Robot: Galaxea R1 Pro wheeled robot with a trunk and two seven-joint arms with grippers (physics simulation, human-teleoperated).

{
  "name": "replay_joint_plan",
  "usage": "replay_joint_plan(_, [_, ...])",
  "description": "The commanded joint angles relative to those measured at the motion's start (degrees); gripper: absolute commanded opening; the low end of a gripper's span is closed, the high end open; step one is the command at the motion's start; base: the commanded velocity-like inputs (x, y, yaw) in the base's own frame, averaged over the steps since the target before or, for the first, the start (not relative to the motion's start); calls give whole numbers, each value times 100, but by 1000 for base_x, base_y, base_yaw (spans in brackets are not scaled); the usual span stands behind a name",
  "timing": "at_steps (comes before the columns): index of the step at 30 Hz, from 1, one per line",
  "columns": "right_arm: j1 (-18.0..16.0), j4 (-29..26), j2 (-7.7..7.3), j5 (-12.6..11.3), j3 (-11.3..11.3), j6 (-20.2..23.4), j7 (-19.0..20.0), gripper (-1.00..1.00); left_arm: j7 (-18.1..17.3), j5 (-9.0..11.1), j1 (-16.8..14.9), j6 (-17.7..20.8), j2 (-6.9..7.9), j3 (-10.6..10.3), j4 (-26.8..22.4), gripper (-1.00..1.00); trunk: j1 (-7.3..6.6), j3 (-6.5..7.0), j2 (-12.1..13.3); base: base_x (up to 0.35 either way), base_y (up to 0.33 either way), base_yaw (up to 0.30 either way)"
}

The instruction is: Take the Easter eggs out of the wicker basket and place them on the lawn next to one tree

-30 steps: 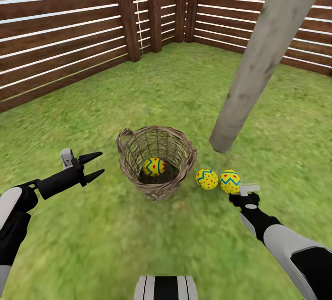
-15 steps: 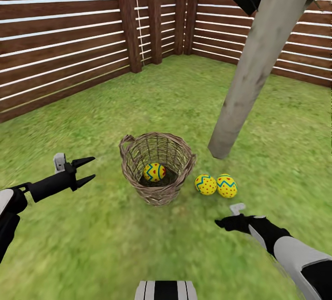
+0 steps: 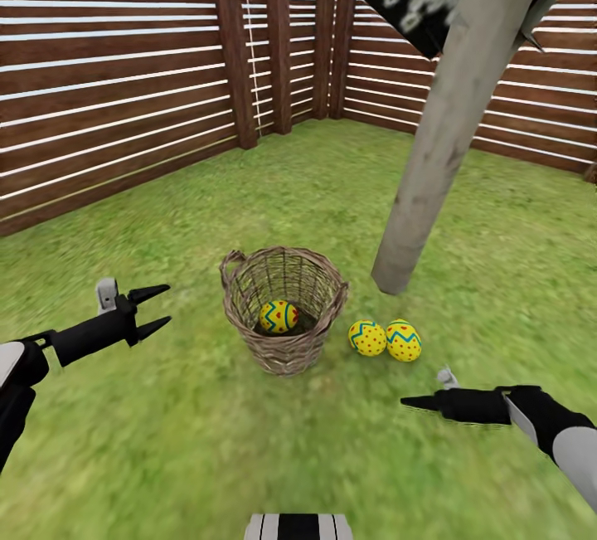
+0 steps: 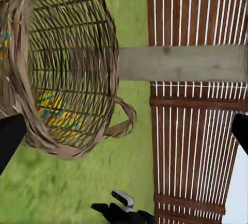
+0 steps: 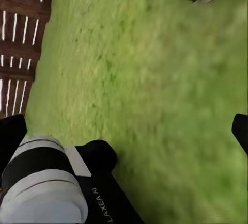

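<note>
Easter egg (image 3: 279,316) in wicker basket (image 3: 283,355), between tools

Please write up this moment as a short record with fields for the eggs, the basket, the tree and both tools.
eggs in basket: one Easter egg on the floor of the wicker basket
eggs out: two eggs side by side on the lawn, between basket and tree trunk
basket: upright, on the grass
left tool: open, empty, beside the basket
right tool: empty, low over the grass near the two eggs; open in the right wrist view
backdrop: slatted fence
</note>
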Motion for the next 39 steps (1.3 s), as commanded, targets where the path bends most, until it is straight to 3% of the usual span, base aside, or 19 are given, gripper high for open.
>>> replay_joint_plan(1, [-2,-105,-1,-56,31,218,146,100,52,47,-3,21,0,6,-55,100,-3,18,0,0,0,0])
replay_joint_plan(4, [-2,-532,8,-59,-178,675,246,100,52,48,-3,17,1,9,-214,100,-11,85,4,0,0,0])
replay_joint_plan(6, [-70,-523,7,-127,-247,668,247,100,8,122,6,-14,56,74,-222,100,-14,107,6,0,0,0])
replay_joint_plan(11, [-236,-365,-155,-292,-424,641,408,100,14,31,6,-12,93,27,-244,100,-27,217,12,0,0,0])
replay_joint_plan(15, [-368,-285,-102,-423,-565,646,342,100,16,8,6,-4,193,40,-258,100,-37,306,18,0,0,0])
replay_joint_plan(21, [-567,-371,-65,-622,-781,656,150,100,18,8,6,-3,211,44,-259,100,-53,439,26,0,0,0])
replay_joint_plan(30, [-803,-665,227,-924,-1100,715,-138,100,17,11,6,-2,220,52,-259,100,-76,638,38,0,0,0])
replay_joint_plan(31, [-767,-2582,1075,-1217,-2104,786,-2485,100,19,12,6,-2,220,51,-259,100,-79,660,39,0,0,0])
replay_joint_plan(32, [-734,-2763,1156,-1128,-2104,842,-2641,100,20,12,6,-2,220,51,-259,100,-81,683,40,0,0,0])
replay_joint_plan(34, [-422,-3874,1599,-619,-2105,1306,-3535,100,19,13,6,-2,220,52,-259,100,-86,727,43,0,0,0])
replay_joint_plan(36, [-142,-4804,1901,-336,-2106,1549,-4252,100,19,13,6,-2,224,54,-259,100,-92,771,46,0,0,0])
replay_joint_plan(39, [161,-5630,2171,-206,-2011,1684,-5123,100,18,21,6,2,322,58,-259,100,-99,838,50,0,0,0])
